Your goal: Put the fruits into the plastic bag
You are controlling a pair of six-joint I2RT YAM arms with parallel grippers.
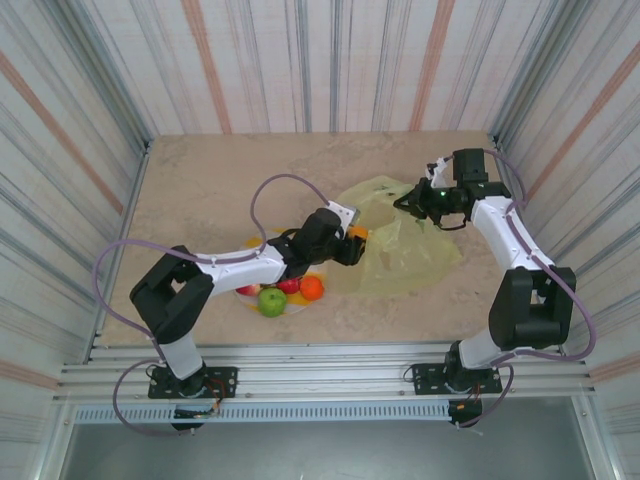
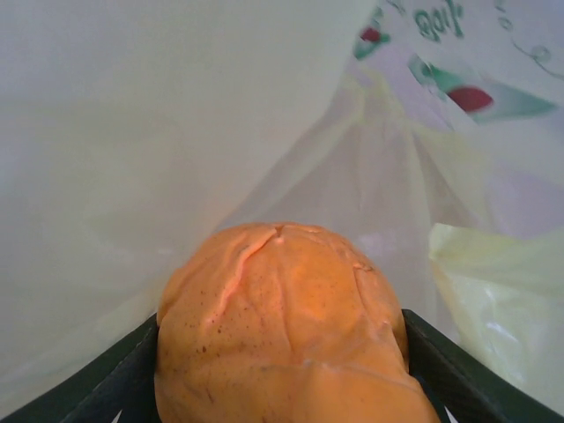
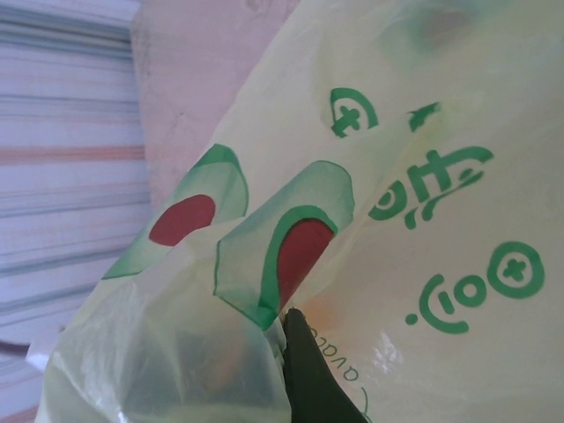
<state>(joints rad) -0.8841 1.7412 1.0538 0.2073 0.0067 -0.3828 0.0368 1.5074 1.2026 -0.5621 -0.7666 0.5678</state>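
My left gripper (image 1: 352, 243) is shut on an orange fruit (image 1: 358, 233) at the mouth of the yellow plastic bag (image 1: 405, 250). In the left wrist view the orange fruit (image 2: 282, 326) sits between the dark fingers (image 2: 115, 388), with translucent bag film (image 2: 370, 167) all around it. My right gripper (image 1: 412, 203) is shut on the bag's far edge and holds it raised. In the right wrist view one dark finger (image 3: 313, 379) pinches the printed bag film (image 3: 291, 238). A green apple (image 1: 272, 301), a red apple (image 1: 290, 285) and an orange (image 1: 312, 288) lie on the plate.
The yellow-and-white striped plate (image 1: 295, 306) lies near the table's front edge, partly under the left arm. Striped walls enclose the table on three sides. A purple cable (image 1: 265, 195) loops above the left arm.
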